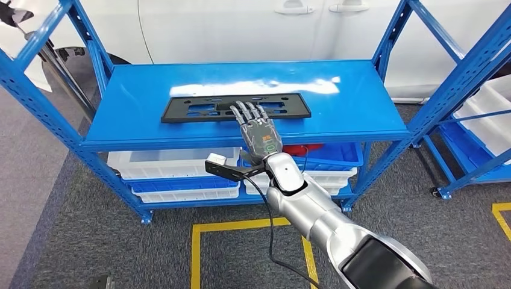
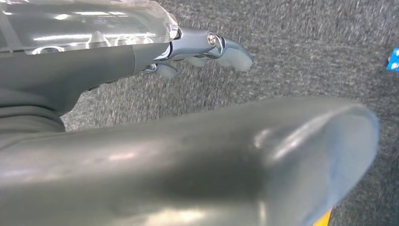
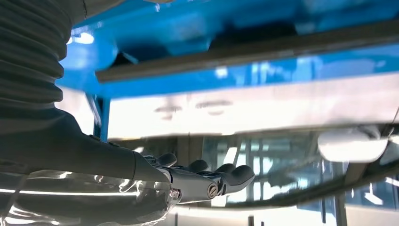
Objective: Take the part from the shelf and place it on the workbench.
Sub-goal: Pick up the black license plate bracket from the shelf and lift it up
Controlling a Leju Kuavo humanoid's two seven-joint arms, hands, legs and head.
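Black slotted panel (image 1: 236, 108) flat on blue shelf (image 1: 138, 96), 12 o'clock | my right hand (image 1: 258, 129) fingers extended, hovering above it, grasping nothing | step: reach | next: I close a grip, lift.

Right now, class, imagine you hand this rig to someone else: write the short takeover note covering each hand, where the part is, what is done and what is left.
Right hand: stretched out over the blue shelf, fingers apart and held above the black part. It does not grip it yet.
Left hand: hangs over the grey carpet, holding nothing; its fingers look extended.
Part: flat on the top board of the shelf, in front of the white car.
Done: the reach over the part.
Left: grip the part, lift it off the shelf, carry it to the workbench and set it down.
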